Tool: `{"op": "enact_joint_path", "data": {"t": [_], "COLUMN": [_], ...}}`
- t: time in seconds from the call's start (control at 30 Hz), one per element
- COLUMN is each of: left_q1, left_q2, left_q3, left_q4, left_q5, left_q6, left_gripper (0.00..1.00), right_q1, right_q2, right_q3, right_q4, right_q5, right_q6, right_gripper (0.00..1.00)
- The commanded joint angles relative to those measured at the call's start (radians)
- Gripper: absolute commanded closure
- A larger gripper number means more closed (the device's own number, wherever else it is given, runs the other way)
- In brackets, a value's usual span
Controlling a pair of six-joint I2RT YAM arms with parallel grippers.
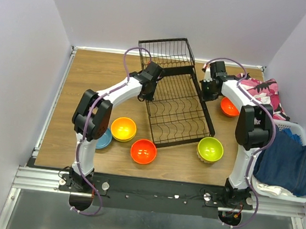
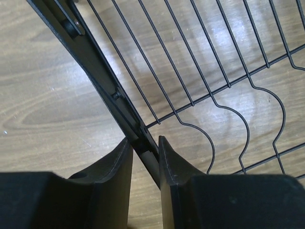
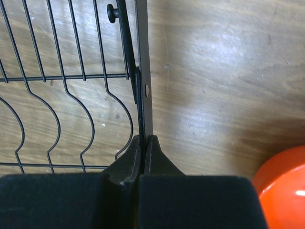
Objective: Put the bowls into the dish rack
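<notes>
The black wire dish rack [image 1: 176, 103] lies at the middle of the table, its tall basket end at the back. My left gripper [image 1: 148, 88] is shut on its left rail [image 2: 95, 57], which crosses slantwise between the fingers [image 2: 144, 140]. My right gripper [image 1: 207, 92] is shut on its right rail [image 3: 143, 57], pinched tight between the fingers [image 3: 144, 138]. A yellow-orange bowl [image 1: 124, 128], a red-orange bowl [image 1: 143, 151] and a blue bowl [image 1: 104, 138] sit front left of the rack. A lime green bowl [image 1: 210, 149] sits front right. Another red-orange bowl [image 1: 229, 107] sits by the right arm and also shows in the right wrist view [image 3: 283, 183].
A white laundry basket [image 1: 301, 175] holding dark blue clothes stands at the right edge, with a pink patterned cloth [image 1: 263, 91] behind it. Walls close off the back and both sides of the table.
</notes>
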Motion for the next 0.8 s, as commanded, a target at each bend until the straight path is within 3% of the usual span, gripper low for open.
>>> {"op": "enact_joint_path", "data": {"t": [0.0, 0.5, 0.77], "left_q1": [-0.025, -0.025, -0.025], "left_q2": [0.032, 0.073, 0.064], "left_q3": [0.076, 0.145, 0.105], "left_q4": [0.081, 0.114, 0.114], "left_q5": [-0.026, -0.095, -0.107], "left_q6": [0.091, 0.172, 0.187], "left_gripper": [0.92, 0.96, 0.95], "right_q1": [-0.017, -0.016, 0.019], "right_q2": [-0.079, -0.142, -0.166], "right_q3": [-0.014, -0.084, -0.138], "right_q4": [0.011, 0.014, 0.02], "right_q5": [-0.022, -0.094, -0.117], "right_q6": [0.123, 0.172, 0.189], "right_gripper": [0.99, 0.99, 0.99]}}
